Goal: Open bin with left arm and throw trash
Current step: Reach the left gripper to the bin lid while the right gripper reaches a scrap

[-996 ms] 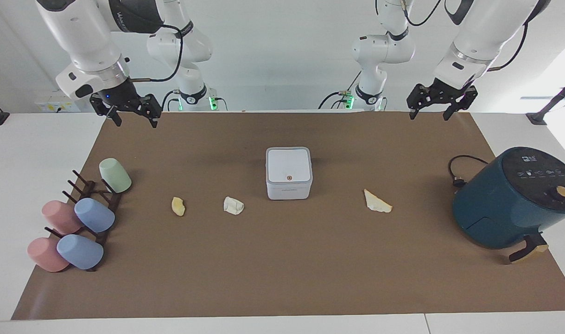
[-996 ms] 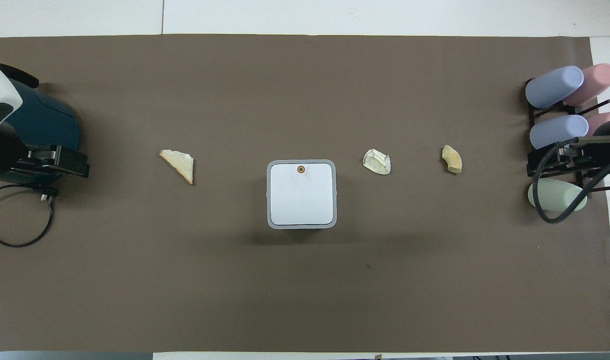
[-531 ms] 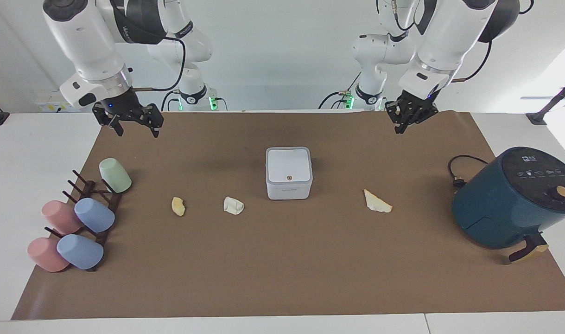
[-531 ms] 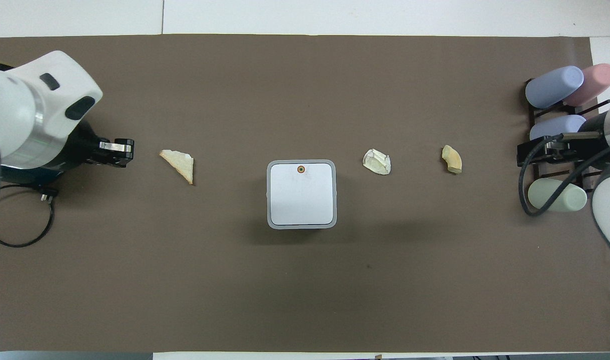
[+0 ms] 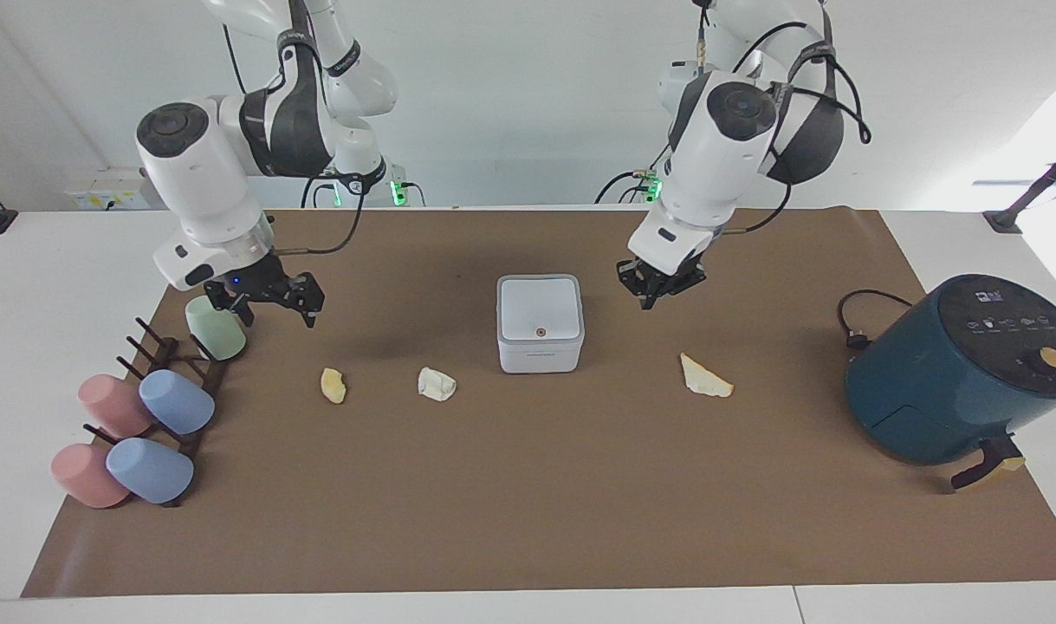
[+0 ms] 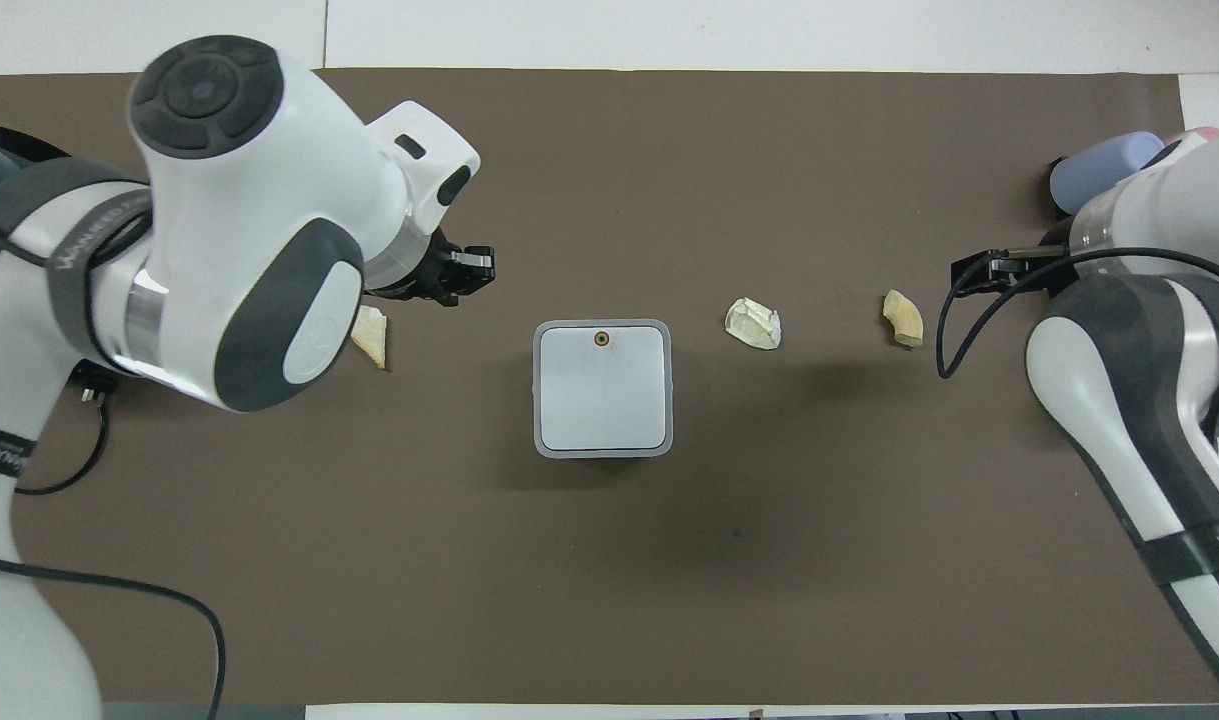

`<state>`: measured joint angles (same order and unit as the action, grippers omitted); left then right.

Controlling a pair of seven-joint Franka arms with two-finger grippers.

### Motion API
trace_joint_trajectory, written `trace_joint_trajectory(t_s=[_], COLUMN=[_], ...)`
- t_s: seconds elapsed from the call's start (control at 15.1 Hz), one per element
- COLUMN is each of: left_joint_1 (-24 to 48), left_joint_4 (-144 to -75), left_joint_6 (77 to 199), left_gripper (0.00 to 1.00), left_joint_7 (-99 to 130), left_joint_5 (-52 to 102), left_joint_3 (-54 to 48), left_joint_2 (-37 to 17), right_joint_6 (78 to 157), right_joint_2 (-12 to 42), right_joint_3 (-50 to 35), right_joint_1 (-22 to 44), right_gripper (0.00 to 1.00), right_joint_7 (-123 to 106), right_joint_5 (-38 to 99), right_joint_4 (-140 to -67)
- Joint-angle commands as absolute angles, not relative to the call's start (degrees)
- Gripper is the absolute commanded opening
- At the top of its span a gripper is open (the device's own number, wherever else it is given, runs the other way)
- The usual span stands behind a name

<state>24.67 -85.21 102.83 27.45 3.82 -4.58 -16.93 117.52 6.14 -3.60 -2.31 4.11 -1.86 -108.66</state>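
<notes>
I have the left end effector [image 5: 657,293] pinched shut and empty, in the air beside the bin [image 5: 540,323], lid down mid-tabletop. Next I must press its orange button [image 5: 540,331]. The right end effector [image 5: 268,299] hangs wide above the yellowish peel [image 5: 333,386].

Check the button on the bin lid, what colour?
Orange centre with a dark ring, on the white lid of the bin; the button shows best in the overhead view.

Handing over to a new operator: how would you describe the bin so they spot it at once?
Start at the brown mat covering the table; the bin sits at its middle, between the crumpled paper wad and the pale wedge. It is the only white-grey square box, its flat lid shut, with a tiny orange-centred button.
</notes>
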Motion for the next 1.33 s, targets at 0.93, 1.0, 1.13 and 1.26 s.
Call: trace_joint_trajectory(t_s=[0.93, 1.0, 1.13, 1.26], left_joint_1=[34.3, 34.4, 34.6, 34.7], left_joint_4=[-82.6, -83.5, -84.2, -84.7], left_joint_6=[111.4, 111.9, 112.1, 112.1], left_gripper=[0.0, 0.0, 0.0, 0.0], left_joint_7=[34.5, 34.5, 34.4, 34.5], left_joint_5=[5.8, 5.8, 5.7, 5.7], left_joint_3=[-3.8, -3.8, -3.8, -3.8], left_joint_2=[-25.9, -25.8, -25.8, -25.7], right_joint_6=[144.0, 144.2, 144.1, 143.7], right_joint_2=[11.4, 11.3, 11.2, 10.4], right_joint_3=[-3.6, -3.6, -3.6, -3.7], right_joint_1=[-1.2, -1.2, -1.0, -0.4], right_gripper=[0.28, 0.0, 0.0, 0.0], right_joint_7=[-14.7, -15.5, -15.4, -15.1], right_joint_5=[-0.9, -0.9, -0.9, -0.9], right_joint_4=[-126.5, -126.9, -126.6, -126.3])
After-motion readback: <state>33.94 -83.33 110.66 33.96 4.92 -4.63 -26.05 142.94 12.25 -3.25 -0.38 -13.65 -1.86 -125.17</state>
